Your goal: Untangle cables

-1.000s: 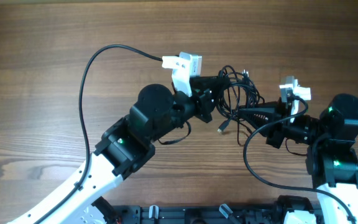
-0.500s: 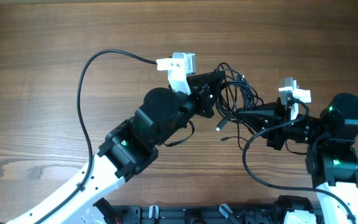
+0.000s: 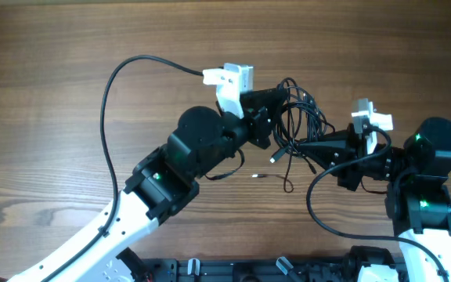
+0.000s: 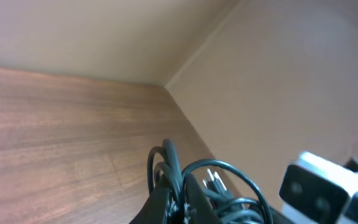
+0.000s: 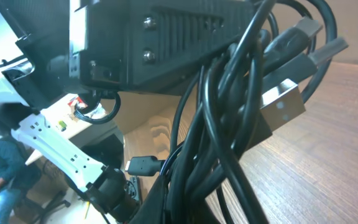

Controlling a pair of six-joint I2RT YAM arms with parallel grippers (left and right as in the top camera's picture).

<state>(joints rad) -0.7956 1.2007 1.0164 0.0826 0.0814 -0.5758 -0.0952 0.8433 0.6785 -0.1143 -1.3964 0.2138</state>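
Observation:
The cables [image 3: 300, 121] are a tangled bundle of thin black cords held above the wooden table between both arms. My left gripper [image 3: 279, 100] is shut on the bundle's upper left loops; its wrist view shows cords pinched between the fingers [image 4: 180, 193]. My right gripper [image 3: 305, 146] is shut on the bundle's lower right side; its wrist view shows several cords [image 5: 229, 124] running through the fingers [image 5: 194, 199]. A loose cord end with a small plug [image 3: 258, 175] hangs in the air below the bundle. Another plug [image 3: 276, 158] hangs from it.
A thick black wrist cable [image 3: 112, 102] arcs over the table's left half from the left arm's white module [image 3: 229, 78]. The right arm's own cable [image 3: 315, 204] loops near the front edge. The left arm's body [image 3: 186, 153] lies close left of the bundle.
The left gripper moved slightly with the bundle. A cord end has dropped out of the bundle and now dangles in the air below it. The right arm has stayed almost still.

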